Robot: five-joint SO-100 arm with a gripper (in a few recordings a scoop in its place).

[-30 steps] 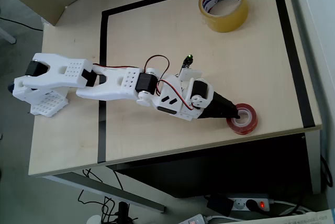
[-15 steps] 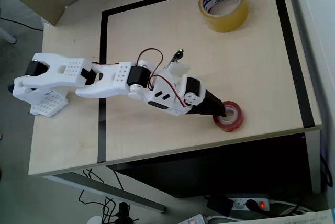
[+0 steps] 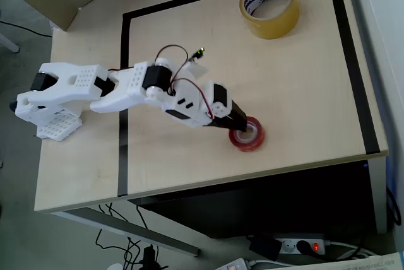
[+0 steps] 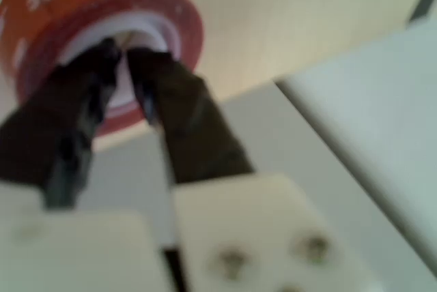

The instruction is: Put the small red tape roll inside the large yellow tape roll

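Step in hand: moving stage; the small red tape roll [image 3: 247, 134] is being moved by the claw and not yet at its goal.
Claw: the claw [image 3: 242, 126] is closed, its two dark fingertips together inside the red roll's white core, as the blurred wrist view suggests.
Red roll, place: near the front edge of the worktop [image 3: 303, 87], well apart from the large yellow tape roll [image 3: 269, 6]; whether it rests on the surface or is just lifted cannot be told.
Yellow roll, place: upright on its flat side at the far corner of the worktop, core open upward.
Landmark: a black tape border [image 3: 124, 93] frames the work area; both rolls lie within it.
Next move, judged: move the red roll further left, away from the yellow roll, then release.
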